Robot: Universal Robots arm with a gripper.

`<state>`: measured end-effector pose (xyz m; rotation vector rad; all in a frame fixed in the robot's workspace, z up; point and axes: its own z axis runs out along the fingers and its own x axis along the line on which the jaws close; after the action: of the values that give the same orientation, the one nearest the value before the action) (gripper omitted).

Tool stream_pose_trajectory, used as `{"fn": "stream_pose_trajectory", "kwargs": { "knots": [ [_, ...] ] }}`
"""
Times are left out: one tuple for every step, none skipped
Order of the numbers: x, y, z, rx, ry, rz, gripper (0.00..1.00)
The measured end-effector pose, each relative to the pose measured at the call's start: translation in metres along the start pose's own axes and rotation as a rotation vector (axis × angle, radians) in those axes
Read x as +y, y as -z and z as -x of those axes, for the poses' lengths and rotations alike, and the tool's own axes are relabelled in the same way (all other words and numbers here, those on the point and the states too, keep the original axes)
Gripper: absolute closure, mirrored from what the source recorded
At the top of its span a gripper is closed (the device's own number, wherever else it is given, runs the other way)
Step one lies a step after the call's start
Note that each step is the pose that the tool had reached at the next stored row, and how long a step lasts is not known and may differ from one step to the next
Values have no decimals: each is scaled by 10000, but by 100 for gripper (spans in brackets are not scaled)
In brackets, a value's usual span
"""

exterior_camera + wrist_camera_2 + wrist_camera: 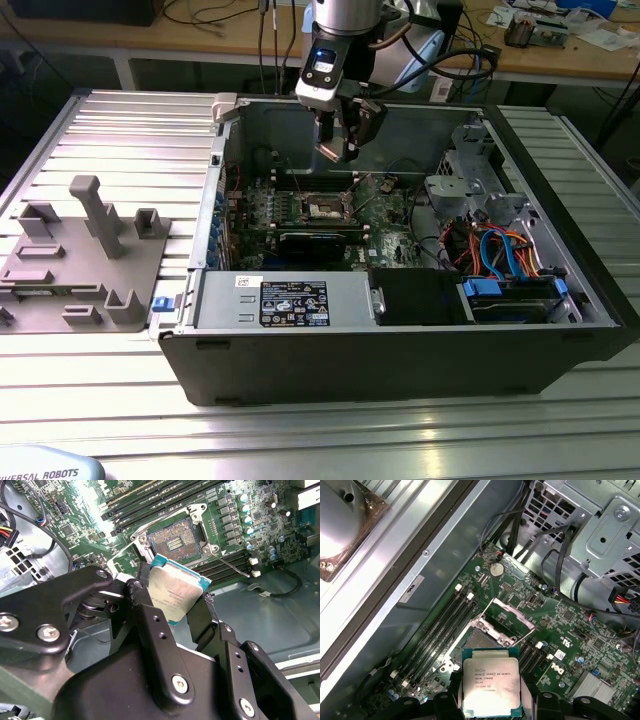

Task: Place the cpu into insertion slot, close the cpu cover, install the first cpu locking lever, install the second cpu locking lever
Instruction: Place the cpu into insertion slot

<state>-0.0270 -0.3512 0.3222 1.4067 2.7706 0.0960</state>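
The black gripper [337,150] clamps the small square silvery-topped cpu [491,687], clear above the green motherboard [392,215]. In the exterior view the dark metal-rimmed insertion slot [325,208] lies at its six o'clock, empty. Placement step; seating likely needs level, corner-matched lowering.

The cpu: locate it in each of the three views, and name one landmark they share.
Exterior view: the cpu hangs in the gripper, above the green motherboard.
Second wrist view: the cpu is clamped by its edges, metal top showing, close to the insertion slot.
First wrist view: the cpu sits at the gripper's tip, with the slot just beyond it.
Shared landmark: the insertion slot, mid-motherboard.
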Motion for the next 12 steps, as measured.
{"fn": "stream_pose_trajectory", "kwargs": {
  "knots": [
    [0,0,0,0,-7,0,46],
    [0,0,0,-1,-16,0,46],
    [0,0,0,-2,-27,0,46],
    [0,0,0,-3,-35,0,46],
    [0,-1,0,-4,-43,0,46],
    [0,0,0,-5,-53,-2,46],
    [0,-1,0,-6,-70,-1,46],
    [0,-1,0,-8,-84,-1,46],
    [0,-1,0,-9,-92,-2,46],
    [0,-1,0,-10,-103,-3,46],
    [0,-1,0,-12,-109,-3,46],
    [0,-1,0,-13,-118,-3,46]
  ]
}}
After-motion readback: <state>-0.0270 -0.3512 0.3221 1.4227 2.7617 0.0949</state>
